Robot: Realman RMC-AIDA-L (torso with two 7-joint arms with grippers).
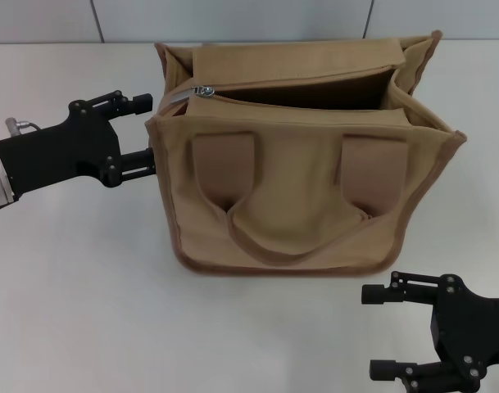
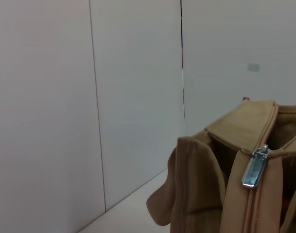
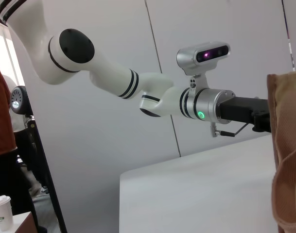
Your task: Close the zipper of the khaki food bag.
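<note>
So the khaki food bag [image 1: 298, 196] is sitting mid-counter [image 1: 69, 286] with its top gaping wide, and the zipper [image 1: 201, 91] slider is parked at the bag's 10 o'clock corner, meaning the closing pull isn't started yet. The left gripper [image 1: 142, 131] is hovering right beside that corner at 9 o'clock, fingers spread and grasping nothing, while the right gripper [image 1: 380, 332] is idling at 5 o'clock, fingers released too. Next I'm guessing it'll be pinching the bag's fabric edge at the 10 o'clock corner.
</note>
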